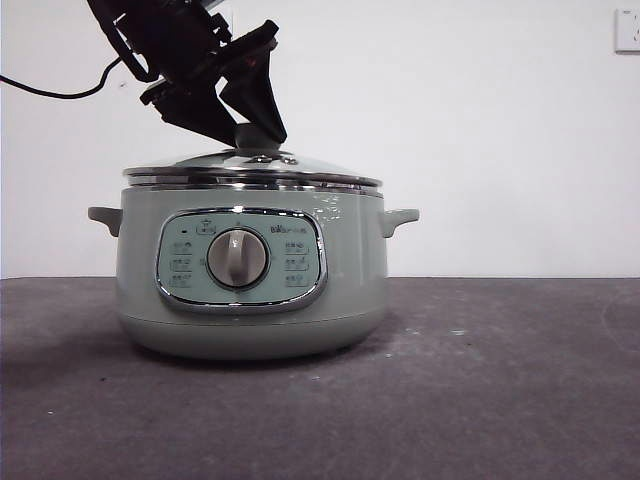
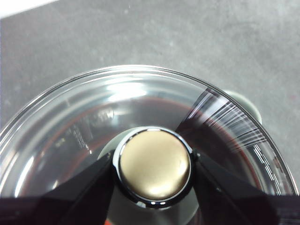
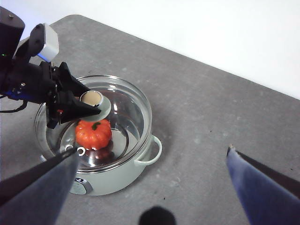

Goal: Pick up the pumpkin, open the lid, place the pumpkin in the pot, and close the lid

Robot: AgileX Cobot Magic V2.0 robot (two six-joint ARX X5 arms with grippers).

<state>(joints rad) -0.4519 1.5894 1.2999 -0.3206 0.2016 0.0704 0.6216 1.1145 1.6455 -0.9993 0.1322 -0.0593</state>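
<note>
Two grippers: left (image 2: pixel 154 171) clamps the knob; right (image 3: pixel 150 187) spread, empty.
Lid (image 1: pixel 252 166): on pot (image 1: pixel 250 300).
Pumpkin (image 3: pixel 93 133): inside.

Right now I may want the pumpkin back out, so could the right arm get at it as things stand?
Probably not. The pumpkin sits inside the pot under the glass lid, and the left pincer is on the lid's knob. The open right pincer hangs off to the side; the lid must come off first.
</note>
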